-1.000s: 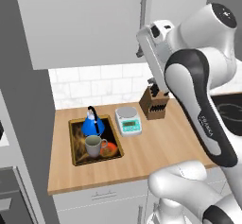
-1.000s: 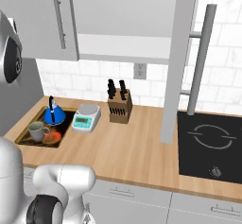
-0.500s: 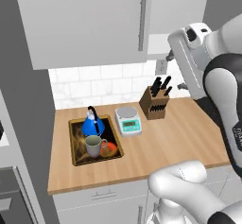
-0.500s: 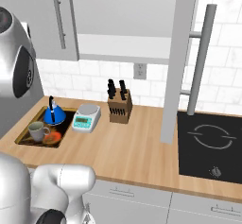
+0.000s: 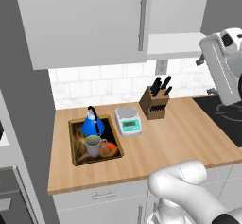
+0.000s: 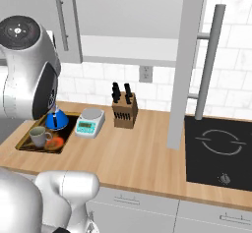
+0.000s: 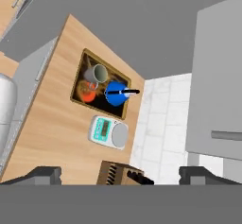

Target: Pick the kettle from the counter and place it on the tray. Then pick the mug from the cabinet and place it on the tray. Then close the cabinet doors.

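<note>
Gripper (image 7: 120,175) wide, empty, high above the knife block (image 7: 120,173).
Open right door (image 6: 183,65) stands edge-on right of the block, handle (image 6: 209,62) upright.

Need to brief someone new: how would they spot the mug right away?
Find the wooden counter, then the dark tray at its left end. The mug is the grey-beige cup at the tray's front, ahead of the blue kettle and beside an orange spot.

The arm (image 5: 222,72) consists of glossy white rounded shells with dark grey joint bands. A large circular cap (image 6: 18,30), dark grey with a metallic sheen, closes one joint. The end effector (image 7: 120,175) carries two small dark finger tips.
</note>
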